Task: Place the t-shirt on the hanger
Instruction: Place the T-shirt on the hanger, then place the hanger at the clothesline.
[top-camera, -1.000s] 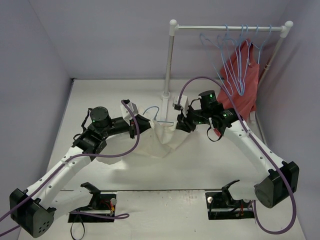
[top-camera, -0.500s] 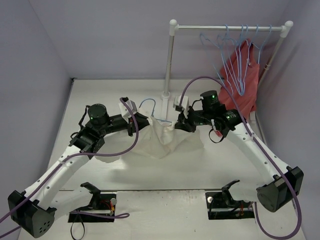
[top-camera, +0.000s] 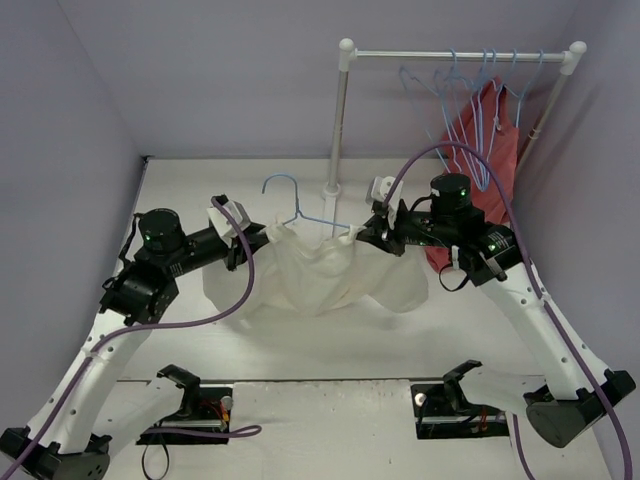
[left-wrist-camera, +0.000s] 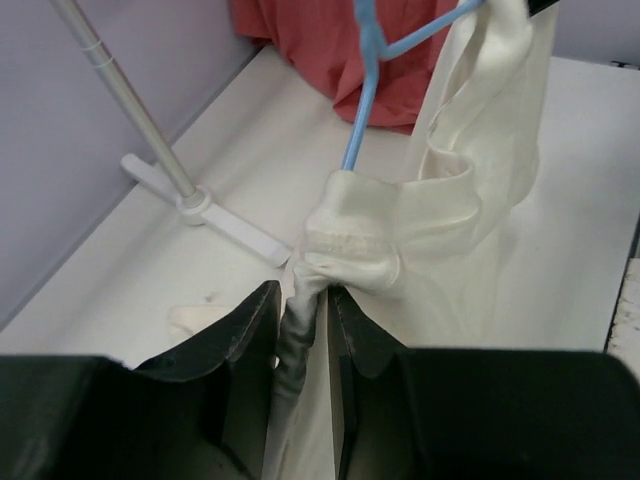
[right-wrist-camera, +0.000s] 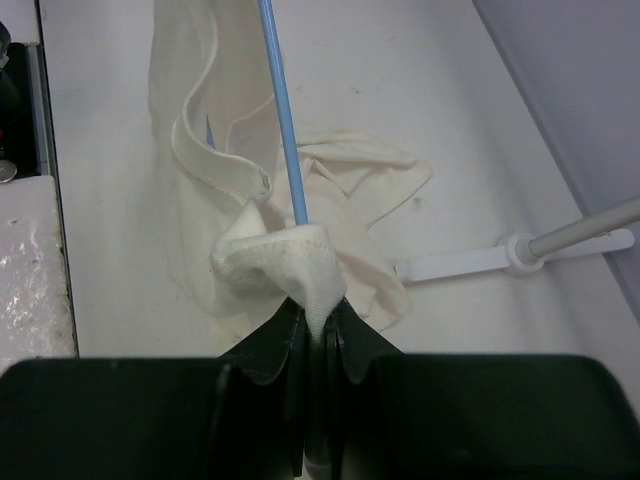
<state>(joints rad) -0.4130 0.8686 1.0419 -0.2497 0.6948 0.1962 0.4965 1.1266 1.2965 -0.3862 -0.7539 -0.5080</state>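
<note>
We note t-shirt (top-camera: 330, 275) seemingly threaded on hanger (right-wrist-camera: 282, 110). Left gripper (left-wrist-camera: 300, 300) pinches cloth, right gripper (right-wrist-camera: 315, 320) clamps cloth and wire. Shoulders unsettled, release pending.

Both arms reach toward the middle, elbows splayed outward. The left gripper (top-camera: 262, 238) and right gripper (top-camera: 366, 234) face each other, each pinching the t-shirt (top-camera: 330, 278).

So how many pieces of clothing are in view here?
2. A cream t-shirt held up mid-scene, a blue hanger poking out; a red garment at the rack, back right. I see no others.
</note>
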